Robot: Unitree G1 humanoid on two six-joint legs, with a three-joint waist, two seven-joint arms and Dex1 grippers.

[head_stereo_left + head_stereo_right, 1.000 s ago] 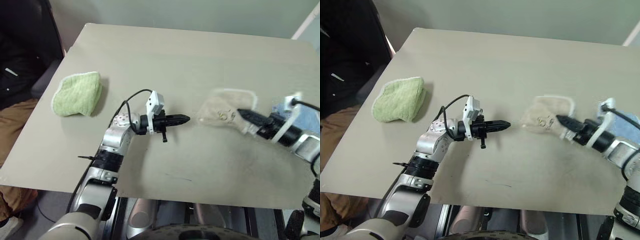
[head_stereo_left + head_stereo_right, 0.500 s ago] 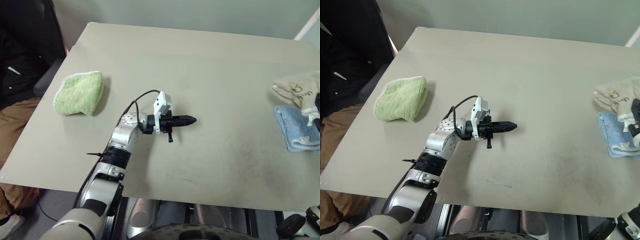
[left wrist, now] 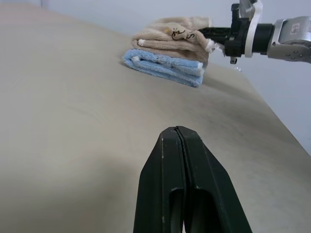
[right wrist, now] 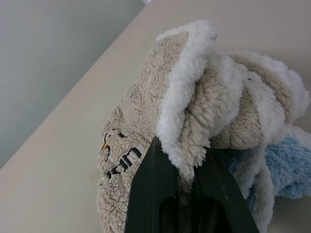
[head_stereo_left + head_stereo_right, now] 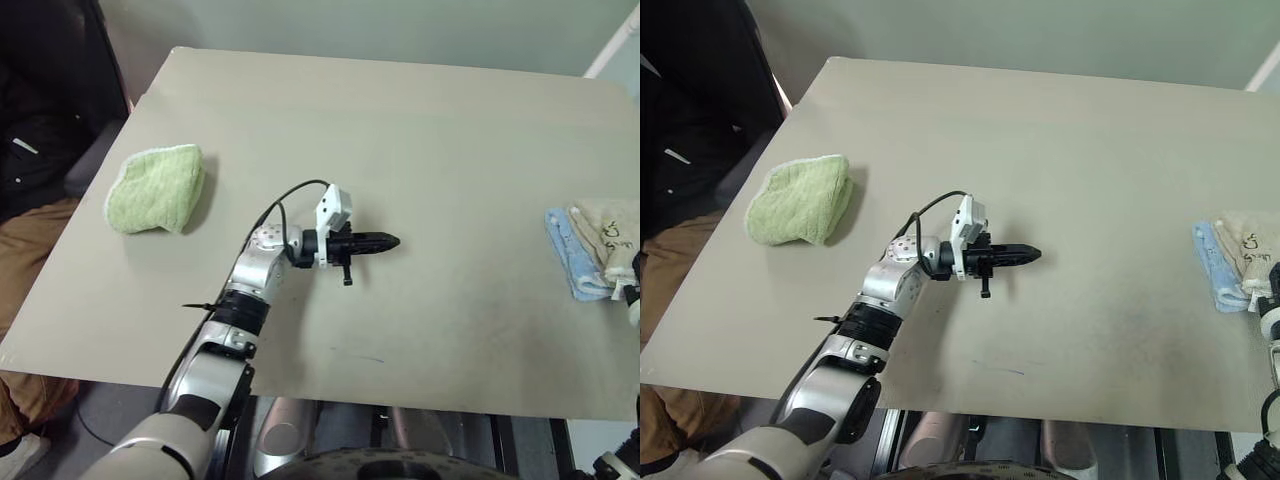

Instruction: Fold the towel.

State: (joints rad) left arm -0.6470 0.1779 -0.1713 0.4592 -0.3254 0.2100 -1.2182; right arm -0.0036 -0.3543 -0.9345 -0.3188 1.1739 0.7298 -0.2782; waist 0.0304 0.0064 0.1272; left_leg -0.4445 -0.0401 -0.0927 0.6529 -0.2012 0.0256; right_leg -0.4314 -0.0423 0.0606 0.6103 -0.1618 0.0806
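Spanning most of the head views: a plain beige counter point(image 5: 400, 130), bare in the middle, with a pale grey-green wall behind its far edge. Seated at the left corner: a person in dark top and brown trousers point(image 5: 30, 230). Lying near that corner: a light green cloth point(image 5: 157, 187), bunched. Resting at the counter's right edge: a light blue cloth point(image 3: 163, 65), folded, with the towel point(image 3: 170, 38) folded on top of it, beige with white edging. Hovering over the bare centre, well apart from every cloth: left tool point(image 5: 393, 241), fingers pressed together, empty, pointing toward the right-hand pile. Clamped on the towel's white-edged fold at the right edge: right tool point(image 4: 179, 167), fingers nearly together with pile bulging between them.
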